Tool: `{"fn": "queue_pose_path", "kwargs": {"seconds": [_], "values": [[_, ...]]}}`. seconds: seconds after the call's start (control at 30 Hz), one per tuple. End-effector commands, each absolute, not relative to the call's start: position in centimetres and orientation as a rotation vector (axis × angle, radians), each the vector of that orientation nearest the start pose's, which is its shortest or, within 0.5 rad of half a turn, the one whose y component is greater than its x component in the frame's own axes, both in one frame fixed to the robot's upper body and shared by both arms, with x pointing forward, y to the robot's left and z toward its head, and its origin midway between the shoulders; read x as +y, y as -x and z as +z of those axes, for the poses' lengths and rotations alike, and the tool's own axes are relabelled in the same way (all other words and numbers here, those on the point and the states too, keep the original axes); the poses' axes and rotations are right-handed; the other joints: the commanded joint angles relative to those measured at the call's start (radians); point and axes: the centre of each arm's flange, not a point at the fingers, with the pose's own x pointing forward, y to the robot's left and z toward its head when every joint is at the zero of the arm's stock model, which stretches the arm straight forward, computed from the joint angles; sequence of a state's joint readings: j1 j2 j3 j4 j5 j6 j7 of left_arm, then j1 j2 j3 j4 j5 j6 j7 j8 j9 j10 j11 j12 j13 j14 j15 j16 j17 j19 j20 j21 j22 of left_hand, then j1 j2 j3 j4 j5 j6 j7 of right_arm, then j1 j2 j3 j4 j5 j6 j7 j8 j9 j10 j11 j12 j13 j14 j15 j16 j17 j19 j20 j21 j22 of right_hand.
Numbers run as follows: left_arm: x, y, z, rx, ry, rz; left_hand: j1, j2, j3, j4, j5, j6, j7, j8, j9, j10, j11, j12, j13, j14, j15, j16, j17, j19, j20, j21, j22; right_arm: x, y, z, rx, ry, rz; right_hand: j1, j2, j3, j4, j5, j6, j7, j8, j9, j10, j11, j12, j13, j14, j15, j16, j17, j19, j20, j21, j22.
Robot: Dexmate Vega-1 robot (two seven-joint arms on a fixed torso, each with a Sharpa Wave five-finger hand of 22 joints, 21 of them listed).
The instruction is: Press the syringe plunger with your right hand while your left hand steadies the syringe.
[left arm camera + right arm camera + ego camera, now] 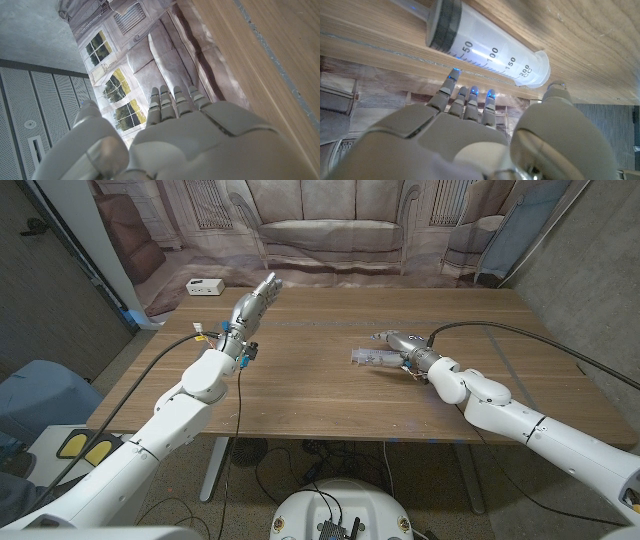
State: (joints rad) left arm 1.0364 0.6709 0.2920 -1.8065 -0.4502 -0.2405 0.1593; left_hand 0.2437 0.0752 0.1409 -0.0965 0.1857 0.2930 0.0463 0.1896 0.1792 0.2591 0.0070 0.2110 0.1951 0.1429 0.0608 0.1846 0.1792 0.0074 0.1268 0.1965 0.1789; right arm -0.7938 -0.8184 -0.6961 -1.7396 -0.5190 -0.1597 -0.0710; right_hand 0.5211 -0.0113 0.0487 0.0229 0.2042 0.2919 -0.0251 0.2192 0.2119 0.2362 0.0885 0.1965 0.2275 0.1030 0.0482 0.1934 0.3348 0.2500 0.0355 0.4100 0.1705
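On the right half of the tabletop [330,395] the syringe [377,358] lies crosswise, just on the near side of the empty, loosely spread right robot hand [407,348], while the left robot hand [255,302], also empty with fingers extended, hovers well apart.

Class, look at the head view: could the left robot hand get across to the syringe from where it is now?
Probably yes. The left robot hand is raised over the table's far left, well apart from the syringe, with bare table between. The right robot hand sits at the syringe's right end, leaving its left end free.

Even, soft lighting; faint shadows; head view edges bowed; wrist views' foreground blurred
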Motion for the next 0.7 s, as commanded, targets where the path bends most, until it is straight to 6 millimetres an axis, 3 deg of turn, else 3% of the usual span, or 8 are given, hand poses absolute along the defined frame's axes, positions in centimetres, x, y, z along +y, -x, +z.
{"fn": "queue_pose_path", "kwargs": {"seconds": [0.03, 0.23, 0.33, 0.5, 0.53, 0.57, 0.63, 0.7], "values": [[25.9, -54.8, 3.4, -0.819, -0.186, -0.209, -0.003, 0.003, 0.002, -0.002, 0.002, 0.006, 0.001, 0.002, 0.002, 0.004, -0.004, 0.003, 0.003, 0.006, 0.001, 0.005, 0.002, -0.001, 0.009, 0.004, 0.003, -21.2, -60.0, -2.6, -0.678, 1.241, 0.091, -0.037, 0.005, -0.008, 0.021, 0.003, 0.025, 0.005, 0.009, 0.002, 0.008, 0.017, 0.012, -0.002, 0.005, 0.006, 0.009, -0.002, 0.008, -0.016, -0.01, 0.001], [25.9, -54.9, 3.5, -0.824, -0.185, -0.204, -0.003, 0.002, 0.002, -0.003, 0.002, 0.005, 0.001, 0.002, 0.002, 0.004, 0.0, 0.003, 0.003, 0.005, 0.0, 0.005, 0.002, -0.001, 0.006, 0.004, 0.003, -21.4, -59.5, -2.1, -0.705, 1.214, 0.066, -0.087, 0.003, -0.027, 0.042, 0.004, 0.004, 0.011, -0.004, 0.0, 0.005, 0.018, 0.012, -0.005, 0.034, -0.007, 0.021, -0.01, 0.047, -0.028, -0.011, 0.0], [25.8, -54.9, 3.5, -0.823, -0.185, -0.205, -0.003, 0.002, 0.002, -0.003, 0.002, 0.004, 0.001, 0.001, 0.002, 0.004, 0.0, 0.003, 0.003, 0.006, -0.001, 0.005, 0.002, -0.002, 0.006, 0.004, 0.003, -21.4, -59.2, -1.9, -0.711, 1.211, 0.063, -0.095, 0.001, -0.031, 0.044, 0.005, 0.006, 0.011, -0.005, -0.001, 0.007, 0.016, 0.012, -0.008, 0.044, -0.014, 0.024, -0.014, 0.067, -0.035, -0.009, 0.0], [25.6, -55.2, 3.6, -0.822, -0.187, -0.208, -0.003, 0.001, 0.001, -0.003, 0.002, 0.005, 0.001, 0.001, 0.002, 0.003, 0.002, 0.003, 0.003, 0.006, -0.002, 0.005, 0.002, -0.001, 0.004, 0.004, 0.003, -21.6, -58.7, -1.5, -0.736, 1.187, 0.05, -0.097, 0.001, -0.033, 0.042, 0.008, -0.049, 0.018, -0.028, -0.006, 0.011, 0.006, 0.01, -0.016, 0.079, -0.02, 0.029, -0.031, 0.114, -0.04, -0.008, 0.0], [25.5, -55.3, 3.7, -0.822, -0.186, -0.209, -0.003, 0.001, 0.001, -0.003, 0.002, 0.004, 0.001, 0.001, 0.002, 0.005, 0.0, 0.004, 0.003, 0.006, -0.003, 0.005, 0.002, -0.001, 0.004, 0.004, 0.003, -21.7, -58.5, -1.4, -0.744, 1.179, 0.046, -0.098, 0.002, -0.034, 0.041, 0.008, -0.058, 0.028, -0.031, -0.007, 0.012, 0.005, 0.01, -0.018, 0.083, -0.019, 0.03, -0.034, 0.119, -0.041, -0.009, 0.0], [25.4, -55.4, 3.8, -0.822, -0.187, -0.211, -0.003, 0.001, 0.001, -0.003, 0.002, 0.004, 0.001, 0.001, 0.002, 0.004, 0.001, 0.003, 0.003, 0.007, -0.006, 0.006, 0.002, -0.001, 0.002, 0.004, 0.003, -21.7, -58.4, -1.2, -0.751, 1.168, 0.042, -0.097, 0.002, -0.034, 0.04, 0.01, -0.072, 0.063, -0.033, -0.009, 0.016, 0.003, 0.009, -0.021, 0.089, -0.02, 0.029, -0.04, 0.129, -0.045, -0.012, -0.001], [25.2, -55.6, 3.9, -0.821, -0.189, -0.214, -0.003, 0.001, 0.001, -0.004, 0.002, 0.004, 0.002, 0.001, 0.002, 0.004, 0.002, 0.003, 0.003, 0.008, -0.007, 0.006, 0.001, 0.001, -0.007, 0.005, 0.003, -21.9, -58.2, -1.0, -0.764, 1.141, 0.037, -0.097, 0.002, -0.035, 0.037, 0.011, -0.074, 0.107, -0.03, -0.012, 0.025, 0.0, 0.01, -0.025, 0.1, -0.013, 0.029, -0.048, 0.143, -0.047, -0.017, -0.001], [25.1, -55.8, 4.0, -0.82, -0.19, -0.218, -0.003, 0.0, 0.001, -0.004, 0.002, 0.004, 0.002, 0.001, 0.002, 0.004, 0.011, 0.003, 0.003, 0.008, -0.011, 0.006, 0.001, 0.003, -0.016, 0.006, 0.003, -22.0, -58.0, -0.7, -0.784, 1.112, 0.033, -0.097, 0.002, -0.035, 0.036, 0.011, -0.069, 0.119, -0.027, -0.013, 0.033, 0.006, 0.012, -0.026, 0.105, -0.006, 0.03, -0.051, 0.15, -0.048, -0.018, -0.001]]}}
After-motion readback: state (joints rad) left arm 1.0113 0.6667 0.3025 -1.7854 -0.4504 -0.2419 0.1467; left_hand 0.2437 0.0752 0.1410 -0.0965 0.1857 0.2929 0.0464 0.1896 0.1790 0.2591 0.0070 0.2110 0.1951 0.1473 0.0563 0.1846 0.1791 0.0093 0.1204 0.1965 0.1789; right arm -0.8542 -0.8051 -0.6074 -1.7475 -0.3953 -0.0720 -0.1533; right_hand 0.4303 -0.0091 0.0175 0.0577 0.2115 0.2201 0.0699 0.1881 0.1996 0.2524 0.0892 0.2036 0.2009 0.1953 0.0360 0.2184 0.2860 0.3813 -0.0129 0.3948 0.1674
